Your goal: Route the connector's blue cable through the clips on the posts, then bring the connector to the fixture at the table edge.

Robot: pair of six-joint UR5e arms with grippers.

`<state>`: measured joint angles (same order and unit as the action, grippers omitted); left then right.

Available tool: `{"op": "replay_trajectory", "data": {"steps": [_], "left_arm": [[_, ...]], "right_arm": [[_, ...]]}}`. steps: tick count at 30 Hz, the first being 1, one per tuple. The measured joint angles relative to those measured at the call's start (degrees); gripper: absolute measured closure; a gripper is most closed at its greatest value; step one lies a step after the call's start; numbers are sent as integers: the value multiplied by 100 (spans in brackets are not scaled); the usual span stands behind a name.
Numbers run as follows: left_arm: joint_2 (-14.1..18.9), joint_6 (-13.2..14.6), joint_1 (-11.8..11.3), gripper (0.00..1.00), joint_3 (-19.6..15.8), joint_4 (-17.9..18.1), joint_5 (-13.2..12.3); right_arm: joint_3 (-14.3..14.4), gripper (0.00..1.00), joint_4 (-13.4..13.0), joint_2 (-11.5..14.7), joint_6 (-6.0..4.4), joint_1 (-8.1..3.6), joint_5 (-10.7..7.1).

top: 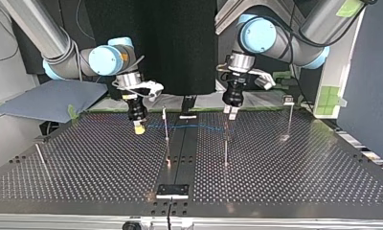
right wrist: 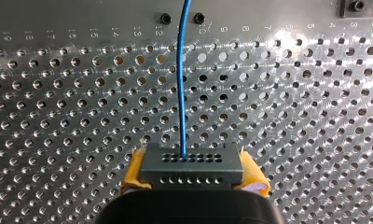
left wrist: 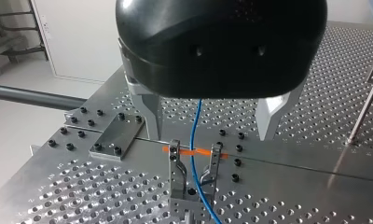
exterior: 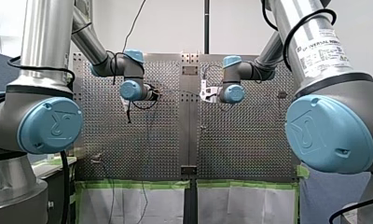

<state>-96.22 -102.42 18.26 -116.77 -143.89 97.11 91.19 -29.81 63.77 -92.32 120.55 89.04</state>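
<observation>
Front view: perforated tabletop (exterior: pixel 250 140), seen from behind the arms. Left arm (exterior: pixel 131 89) and right arm (exterior: pixel 233 92) reach over its far half, near each other on either side of the centre seam. Both claws are hidden past the wrists, so their state cannot be read here.

Top view: right claw (top: pixel 139 127), yellow-padded, points down at the view's left and hangs just above the tabletop (top: pixel 299 172). Left claw (top: pixel 230 115), black, hangs right of centre. The blue cable (top: pixel 189 127) is strung roughly level between the two. It passes a thin upright post, one of several posts (top: pixel 166 125) standing on the surface. The fixture (top: pixel 173 190) sits at the near edge on the centre seam, well apart from both claws.

Left wrist view: left claw (left wrist: pixel 210 135) is released, its metal fingers (left wrist: pixel 149 116) spread wide. The cable (left wrist: pixel 194 130) drops between them, touching neither. Below, the cable lies between the two prongs of a clip (left wrist: pixel 194 179). A strip of orange tape (left wrist: pixel 196 152) crosses behind the prong tops. A bolted plate (left wrist: pixel 112 137) lies beside the clip on the tabletop (left wrist: pixel 58 196).

Right wrist view: right claw (right wrist: pixel 191 173) is clenched on the connector (right wrist: pixel 191 165), a dark block with two rows of small holes, held between yellow pads (right wrist: pixel 134 170). The cable (right wrist: pixel 182 93) leaves the connector's upper row of holes and runs straight ahead over the tabletop (right wrist: pixel 292 102).
</observation>
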Motion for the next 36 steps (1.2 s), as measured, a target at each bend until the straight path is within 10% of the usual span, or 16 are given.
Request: {"op": "replay_trajectory", "data": {"steps": [36], "left_arm": [[2, 120, 243, 0, -1, 62, -65]], "right_arm": [[9, 100, 313, -11, 2, 122, 6]]}}
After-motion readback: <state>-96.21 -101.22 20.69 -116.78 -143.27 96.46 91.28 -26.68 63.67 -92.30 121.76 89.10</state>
